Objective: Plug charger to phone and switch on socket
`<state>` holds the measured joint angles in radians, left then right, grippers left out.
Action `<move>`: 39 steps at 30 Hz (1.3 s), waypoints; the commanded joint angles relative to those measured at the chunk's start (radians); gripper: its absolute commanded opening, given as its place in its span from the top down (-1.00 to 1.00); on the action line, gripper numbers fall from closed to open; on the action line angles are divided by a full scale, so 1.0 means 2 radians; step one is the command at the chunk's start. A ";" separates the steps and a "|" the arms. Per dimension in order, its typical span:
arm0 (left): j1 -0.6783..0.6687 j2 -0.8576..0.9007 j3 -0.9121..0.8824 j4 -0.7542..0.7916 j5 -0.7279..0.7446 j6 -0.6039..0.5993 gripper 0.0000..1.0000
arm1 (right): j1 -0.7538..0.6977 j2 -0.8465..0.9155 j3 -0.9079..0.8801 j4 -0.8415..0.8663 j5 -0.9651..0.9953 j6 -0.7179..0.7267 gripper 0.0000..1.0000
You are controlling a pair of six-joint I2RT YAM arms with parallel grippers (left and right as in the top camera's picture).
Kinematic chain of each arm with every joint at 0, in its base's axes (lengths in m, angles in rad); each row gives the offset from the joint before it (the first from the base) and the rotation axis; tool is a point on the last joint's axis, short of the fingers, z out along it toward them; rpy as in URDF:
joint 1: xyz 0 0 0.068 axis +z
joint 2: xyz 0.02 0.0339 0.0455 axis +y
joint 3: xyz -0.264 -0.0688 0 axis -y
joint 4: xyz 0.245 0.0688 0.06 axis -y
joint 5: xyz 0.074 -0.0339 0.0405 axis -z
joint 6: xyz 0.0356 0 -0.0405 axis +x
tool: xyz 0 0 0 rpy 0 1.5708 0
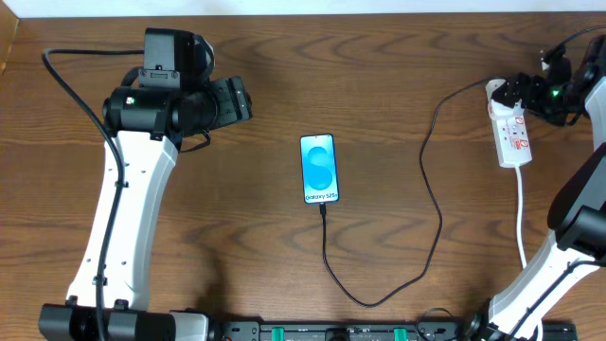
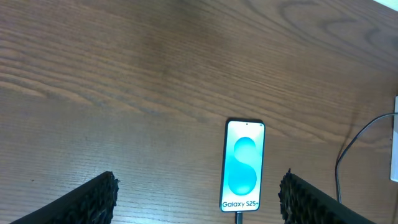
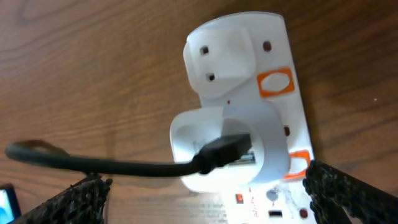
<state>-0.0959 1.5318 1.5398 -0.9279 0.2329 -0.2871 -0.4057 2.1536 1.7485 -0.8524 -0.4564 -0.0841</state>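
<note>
1. phone (image 1: pixel 319 170): slim glossy rectangle with a bright cyan screen, lying flat mid-table on grained brown wood (image 1: pixel 246 218).
2. charger (image 3: pixel 124 167): thin black cable that loops from the phone's lower edge to a rounded white plug seated in the socket (image 1: pixel 512 134).
3. socket: smooth white plastic strip with orange switch marks, at the far right.
4. left gripper (image 2: pixel 198 193): ribbed black fingers spread wide, empty, above the table.
5. right gripper (image 3: pixel 208 196): jaws wide, holding nothing, over the socket.

Brown wood-grain table (image 1: pixel 379 76), white strip (image 1: pixel 284 8) along its far edge
</note>
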 commanded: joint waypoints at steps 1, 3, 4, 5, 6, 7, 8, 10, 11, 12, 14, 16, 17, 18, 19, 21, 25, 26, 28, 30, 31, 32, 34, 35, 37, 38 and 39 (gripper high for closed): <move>0.000 -0.005 0.004 -0.002 -0.005 0.007 -0.66 | 0.011 0.013 -0.036 0.031 0.001 0.004 -0.99; 0.000 -0.005 0.004 -0.002 -0.005 0.007 -0.66 | 0.013 0.013 -0.051 0.043 -0.001 0.006 -0.99; 0.000 -0.005 0.004 -0.002 -0.005 0.007 -0.66 | 0.014 0.013 -0.056 0.047 -0.003 0.006 -0.98; 0.000 -0.005 0.004 -0.002 -0.005 0.007 -0.66 | 0.014 0.013 -0.061 0.048 -0.003 0.009 -0.98; 0.000 -0.005 0.004 -0.002 -0.005 0.007 -0.66 | 0.014 0.013 -0.065 0.049 -0.004 0.010 -0.98; 0.000 -0.005 0.004 -0.002 -0.005 0.007 -0.65 | 0.014 0.013 -0.067 0.049 -0.005 0.010 -0.99; 0.000 -0.005 0.004 -0.002 -0.005 0.007 -0.66 | 0.014 0.013 -0.068 0.048 -0.005 0.010 -0.99; 0.000 -0.005 0.004 -0.002 -0.005 0.007 -0.66 | 0.014 0.013 -0.070 0.048 -0.015 0.012 -0.98; 0.000 -0.005 0.004 -0.002 -0.005 0.007 -0.66 | 0.014 0.013 -0.070 0.048 -0.017 0.015 -0.98; 0.000 -0.005 0.004 -0.002 -0.005 0.007 -0.66 | 0.014 0.013 -0.070 0.048 -0.019 0.019 -0.98; 0.000 -0.005 0.004 -0.002 -0.005 0.007 -0.66 | 0.014 0.013 -0.070 0.049 -0.022 0.023 -0.98; 0.000 -0.005 0.004 -0.002 -0.005 0.007 -0.66 | 0.014 0.013 -0.070 0.049 -0.024 0.023 -0.99; 0.000 -0.005 0.004 -0.002 -0.005 0.007 -0.66 | 0.014 0.013 -0.070 0.049 -0.026 0.023 -0.98; 0.000 -0.005 0.004 -0.002 -0.005 0.007 -0.66 | 0.014 0.013 -0.070 0.049 -0.026 0.027 -0.98; 0.000 -0.005 0.004 -0.002 -0.005 0.007 -0.66 | 0.014 0.013 -0.070 0.049 -0.026 0.031 -0.97; 0.000 -0.005 0.004 -0.002 -0.005 0.007 -0.66 | 0.014 0.013 -0.070 0.049 -0.027 0.036 -0.99; 0.000 -0.005 0.004 -0.002 -0.005 0.007 -0.66 | 0.014 0.013 -0.070 0.049 -0.050 0.036 -0.99; 0.000 -0.005 0.004 -0.002 -0.005 0.007 -0.66 | 0.014 0.013 -0.070 0.049 -0.052 0.036 -0.99; 0.000 -0.005 0.004 -0.002 -0.005 0.007 -0.66 | 0.014 0.013 -0.071 0.049 -0.052 0.036 -0.99; 0.000 -0.005 0.004 -0.002 -0.005 0.007 -0.66 | 0.014 0.013 -0.071 0.049 -0.052 0.036 -0.98; 0.000 -0.005 0.004 -0.002 -0.005 0.007 -0.66 | 0.014 0.013 -0.071 0.048 -0.052 0.036 -0.99; 0.000 -0.005 0.004 -0.002 -0.005 0.007 -0.66 | 0.014 0.013 -0.071 0.047 -0.052 0.036 -0.99; 0.000 -0.005 0.004 -0.002 -0.005 0.007 -0.66 | 0.014 0.013 -0.073 0.047 -0.052 0.036 -0.98; 0.000 -0.005 0.004 -0.002 -0.005 0.007 -0.66 | 0.014 0.013 -0.074 0.047 -0.052 0.037 -0.99; 0.000 -0.005 0.004 -0.002 -0.005 0.007 -0.66 | 0.014 0.013 -0.078 0.048 -0.052 0.037 -0.98; 0.000 -0.005 0.004 -0.002 -0.005 0.007 -0.66 | 0.014 0.013 -0.081 0.050 -0.052 0.037 -0.99; 0.000 -0.005 0.004 -0.002 -0.005 0.007 -0.66 | 0.014 0.013 -0.086 0.053 -0.052 0.037 -0.98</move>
<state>-0.0959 1.5318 1.5398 -0.9279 0.2329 -0.2871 -0.3954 2.1532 1.6272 -0.7353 -0.4812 -0.0360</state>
